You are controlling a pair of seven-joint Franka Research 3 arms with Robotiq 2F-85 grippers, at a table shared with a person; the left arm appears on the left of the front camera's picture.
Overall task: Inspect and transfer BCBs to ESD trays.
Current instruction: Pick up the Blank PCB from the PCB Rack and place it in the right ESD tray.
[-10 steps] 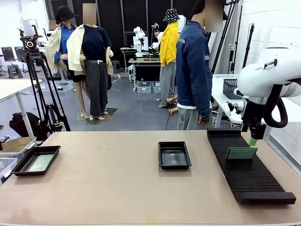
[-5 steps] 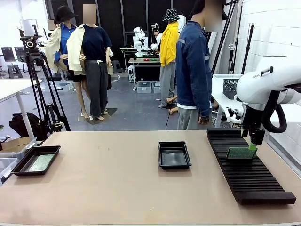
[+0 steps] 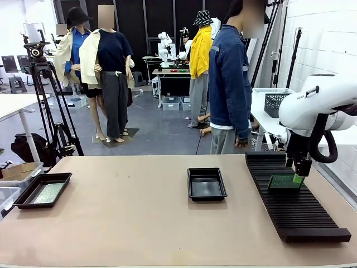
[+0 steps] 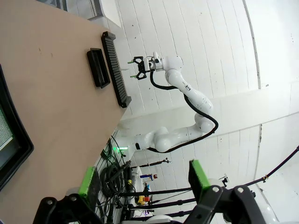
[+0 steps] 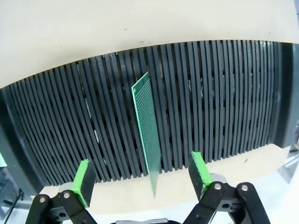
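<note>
1. A BCB stood on edge in a slot of the ribbed rack. It looked thin, light and stiff, probably brittle, and best pinched across its flat faces near the top edge.
2. The right gripper hovered over it, fingers spread to either side and not touching.
3. The front view added an empty ESD tray mid-table and a second tray far left holding a board.
4. The left gripper hung released, holding nothing.

BCB apparently slotted upright in rack

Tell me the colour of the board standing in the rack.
The circuit board is green, finely dotted; best in right wrist view.
</note>
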